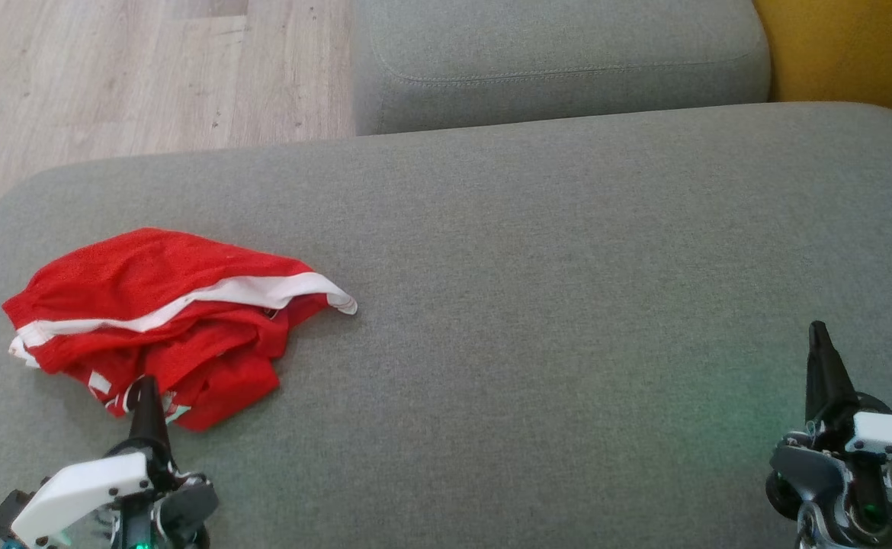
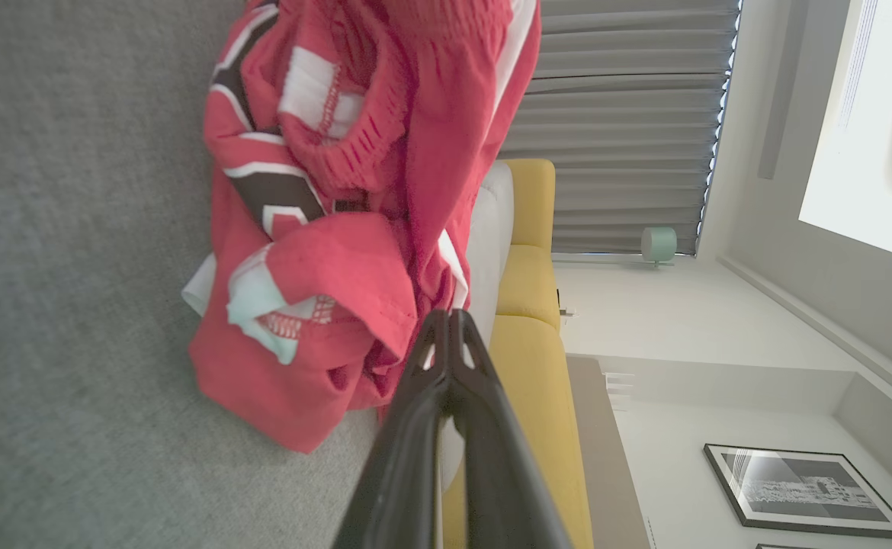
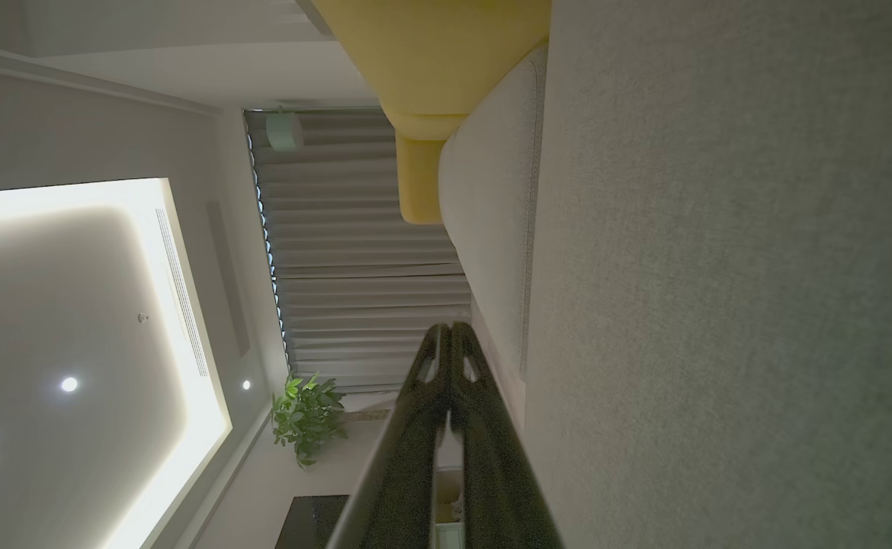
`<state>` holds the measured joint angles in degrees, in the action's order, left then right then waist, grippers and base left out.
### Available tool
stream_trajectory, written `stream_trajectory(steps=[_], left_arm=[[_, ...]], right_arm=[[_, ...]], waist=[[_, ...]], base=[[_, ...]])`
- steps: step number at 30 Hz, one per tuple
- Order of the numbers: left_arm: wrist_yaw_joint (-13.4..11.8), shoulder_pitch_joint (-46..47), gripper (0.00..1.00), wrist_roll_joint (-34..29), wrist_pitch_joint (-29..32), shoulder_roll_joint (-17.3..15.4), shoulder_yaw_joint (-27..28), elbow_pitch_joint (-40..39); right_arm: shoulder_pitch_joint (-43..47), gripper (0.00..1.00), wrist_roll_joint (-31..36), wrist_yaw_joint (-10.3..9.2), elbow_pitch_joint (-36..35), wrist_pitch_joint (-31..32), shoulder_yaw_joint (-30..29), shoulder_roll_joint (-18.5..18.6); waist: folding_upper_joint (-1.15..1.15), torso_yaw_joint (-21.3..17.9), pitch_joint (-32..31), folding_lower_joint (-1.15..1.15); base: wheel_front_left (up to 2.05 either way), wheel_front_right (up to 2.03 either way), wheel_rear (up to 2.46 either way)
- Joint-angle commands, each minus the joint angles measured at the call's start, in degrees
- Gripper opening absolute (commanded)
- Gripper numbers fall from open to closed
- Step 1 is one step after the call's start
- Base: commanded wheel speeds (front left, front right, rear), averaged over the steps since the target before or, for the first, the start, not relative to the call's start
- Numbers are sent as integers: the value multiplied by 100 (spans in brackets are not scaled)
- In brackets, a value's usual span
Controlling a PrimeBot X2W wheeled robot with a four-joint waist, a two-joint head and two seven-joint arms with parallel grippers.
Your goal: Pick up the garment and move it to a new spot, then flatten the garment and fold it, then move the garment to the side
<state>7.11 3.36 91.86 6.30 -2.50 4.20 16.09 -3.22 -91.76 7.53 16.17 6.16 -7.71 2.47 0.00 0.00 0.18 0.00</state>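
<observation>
A red garment with white stripes lies crumpled on the left part of the grey cushion. My left gripper stands at the lower left, shut and empty, its tip just in front of the garment's near edge. In the left wrist view the garment bulks close ahead of the left gripper, whose fingers are pressed together. My right gripper stands at the lower right over bare cushion, far from the garment, also shut and empty. The right wrist view shows the right gripper with its fingers together beside the cushion.
A second grey cushion lies behind the first. Wooden floor runs at the upper left and a yellow seat at the upper right. The cushion's middle and right are bare.
</observation>
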Motion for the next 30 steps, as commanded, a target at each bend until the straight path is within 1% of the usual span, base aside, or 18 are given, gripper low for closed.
stream_trajectory(steps=[1,10,11,14,30], left_arm=[[37,282,0,33,17,-38,229,-206],[37,282,0,33,17,-38,229,-206],[0,0,100,0,-1,0,0,-1],[-5,-64,100,-1,-11,9,-40,160],[0,-149,100,-95,-284,3,-51,-46]], right_arm=[[-297,0,-42,-4,-214,31,121,41],[-297,0,-42,-4,-214,31,121,41],[-1,100,0,0,-1,0,1,0],[73,100,4,0,164,-11,18,-10],[66,100,365,-1,39,-282,122,-3]], waist=[[0,0,0,0],[0,0,0,0],[0,0,0,0],[0,0,1,0],[0,21,-22,0]], base=[[0,0,0],[0,0,0],[0,0,0],[0,0,0],[0,0,0]])
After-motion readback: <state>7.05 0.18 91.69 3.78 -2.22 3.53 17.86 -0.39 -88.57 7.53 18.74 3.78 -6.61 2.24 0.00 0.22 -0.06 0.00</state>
